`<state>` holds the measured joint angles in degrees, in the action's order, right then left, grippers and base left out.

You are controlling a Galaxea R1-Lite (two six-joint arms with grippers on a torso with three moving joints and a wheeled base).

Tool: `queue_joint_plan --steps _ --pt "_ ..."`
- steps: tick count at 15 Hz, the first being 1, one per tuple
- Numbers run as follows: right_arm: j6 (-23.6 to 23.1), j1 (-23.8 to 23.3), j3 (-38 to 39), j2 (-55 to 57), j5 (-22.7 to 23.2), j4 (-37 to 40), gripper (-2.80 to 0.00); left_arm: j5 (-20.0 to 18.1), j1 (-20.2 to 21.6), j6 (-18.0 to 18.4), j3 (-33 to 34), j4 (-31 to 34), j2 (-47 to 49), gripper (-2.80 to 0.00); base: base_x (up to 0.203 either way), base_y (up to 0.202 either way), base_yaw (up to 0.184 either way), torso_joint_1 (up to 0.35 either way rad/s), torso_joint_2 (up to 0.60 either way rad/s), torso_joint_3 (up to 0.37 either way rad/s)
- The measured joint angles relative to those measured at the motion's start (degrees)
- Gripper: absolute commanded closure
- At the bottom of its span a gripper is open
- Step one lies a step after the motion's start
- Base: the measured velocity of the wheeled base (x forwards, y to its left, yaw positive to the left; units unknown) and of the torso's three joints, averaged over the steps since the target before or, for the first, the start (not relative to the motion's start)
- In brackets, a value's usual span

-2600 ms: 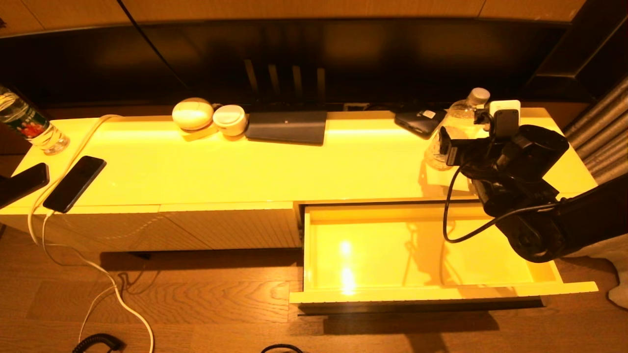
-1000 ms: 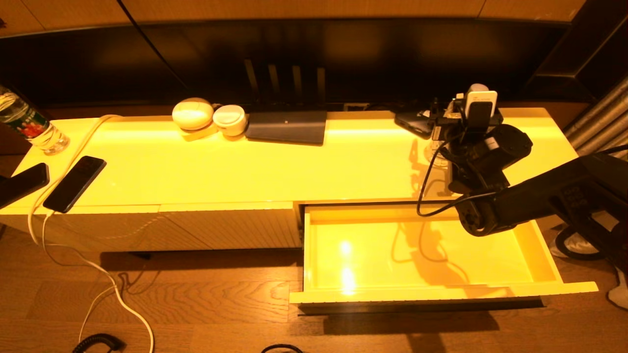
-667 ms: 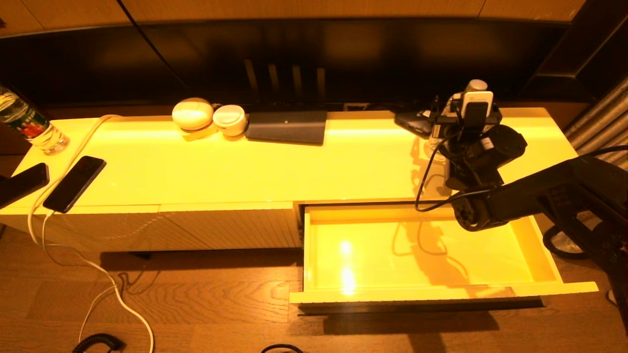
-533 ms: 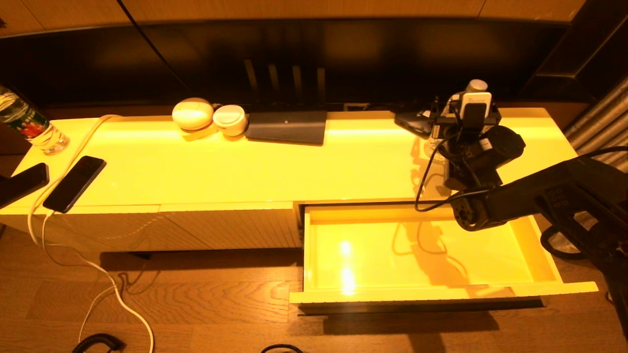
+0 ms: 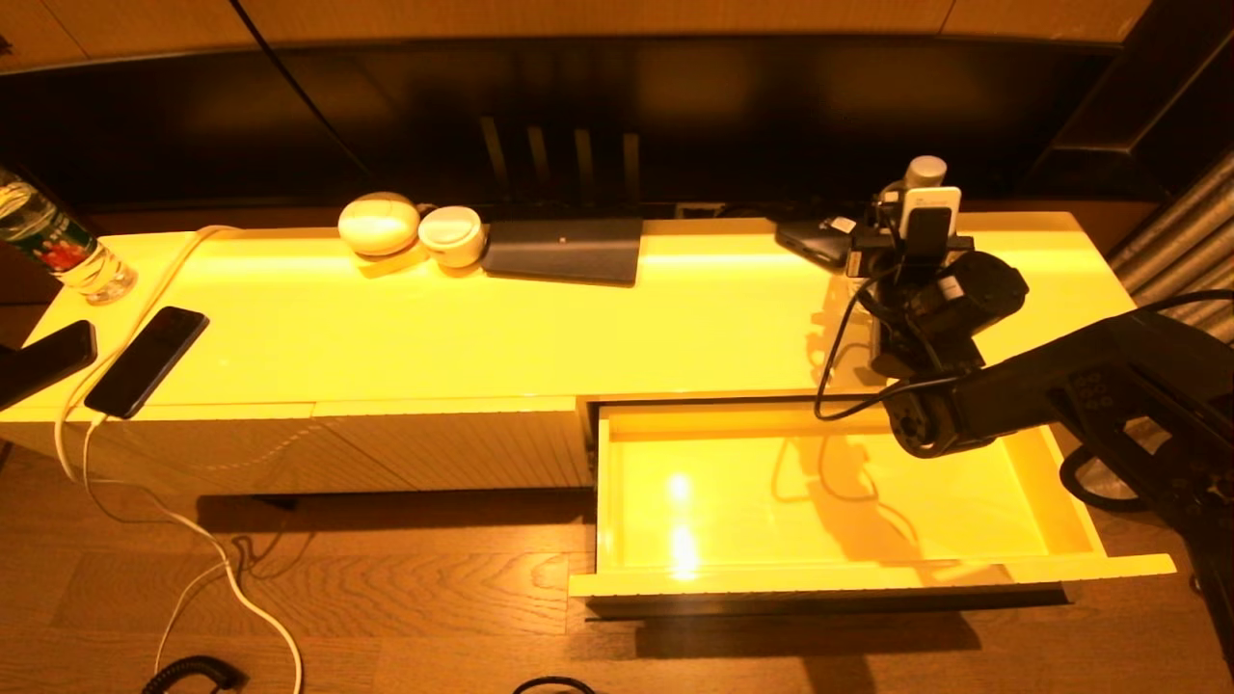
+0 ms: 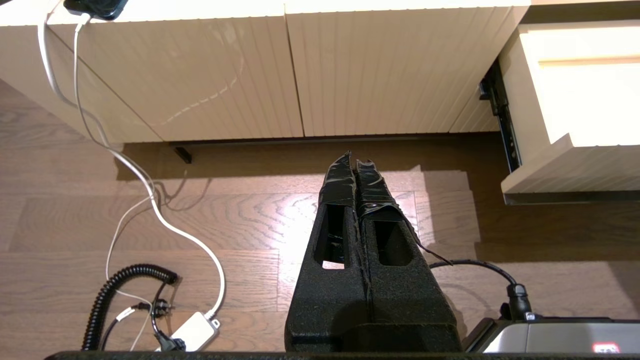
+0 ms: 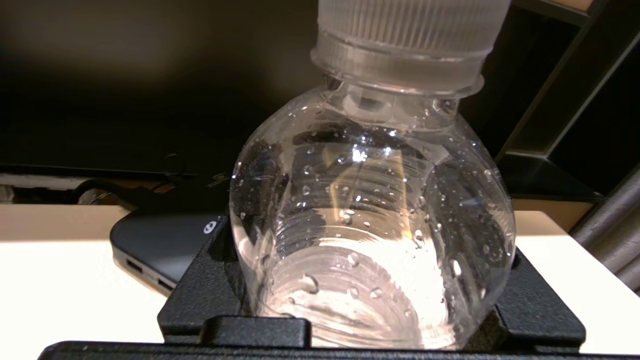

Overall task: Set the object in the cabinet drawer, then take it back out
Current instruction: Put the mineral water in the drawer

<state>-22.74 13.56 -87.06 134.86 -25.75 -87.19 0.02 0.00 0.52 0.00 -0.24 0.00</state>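
The clear water bottle (image 7: pixel 370 225) with its white cap (image 5: pixel 925 172) stands upright at the back right of the cabinet top. My right gripper (image 5: pixel 904 246) is shut on the bottle's body, one black finger (image 7: pixel 200 280) pressed to each side. The arm hides the bottle's lower part in the head view. The pale-yellow cabinet drawer (image 5: pixel 1060 482) is pulled out wide below and in front of the gripper, with nothing inside. Its ribbed front also shows in the left wrist view (image 6: pixel 575 170). My left gripper (image 6: pixel 355 162) hangs shut and empty over the wooden floor before the cabinet.
A dark flat device (image 5: pixel 819 241) lies just left of the bottle. A grey pad (image 5: pixel 564 249) and two white round cases (image 5: pixel 378 224) sit at the back. Two phones (image 5: pixel 147 360) and a green-and-red-labelled bottle (image 5: pixel 58 241) are far left. Cables trail on the floor (image 6: pixel 150 190).
My right arm swung in toward the back of the cabinet top and its fingers came round the bottle. In the last half second gripper and bottle edged slightly left.
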Motion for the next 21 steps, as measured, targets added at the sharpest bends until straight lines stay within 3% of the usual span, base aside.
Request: queue_joint_plan --steps 4,10,16,21 --pt "-0.1 1.0 10.5 -6.7 1.0 4.0 0.0 0.0 0.0 0.0 0.0 0.0 0.0 0.0 0.0 0.0 0.0 0.0 0.0 0.0" --pt "-3.9 4.5 27.9 -23.7 5.3 24.3 0.0 0.0 0.0 0.0 0.0 0.0 0.0 0.0 0.0 0.0 0.0 0.0 0.0 0.0" --pt "-15.8 6.3 40.4 -36.3 16.9 50.2 0.0 0.0 0.0 0.0 0.0 0.0 0.0 0.0 0.0 0.0 0.0 0.0 0.0 0.0" --pt "-30.3 5.6 43.8 -37.2 22.6 53.9 0.0 0.0 0.0 0.0 0.0 0.0 0.0 0.0 0.0 0.0 0.0 0.0 0.0 0.0"
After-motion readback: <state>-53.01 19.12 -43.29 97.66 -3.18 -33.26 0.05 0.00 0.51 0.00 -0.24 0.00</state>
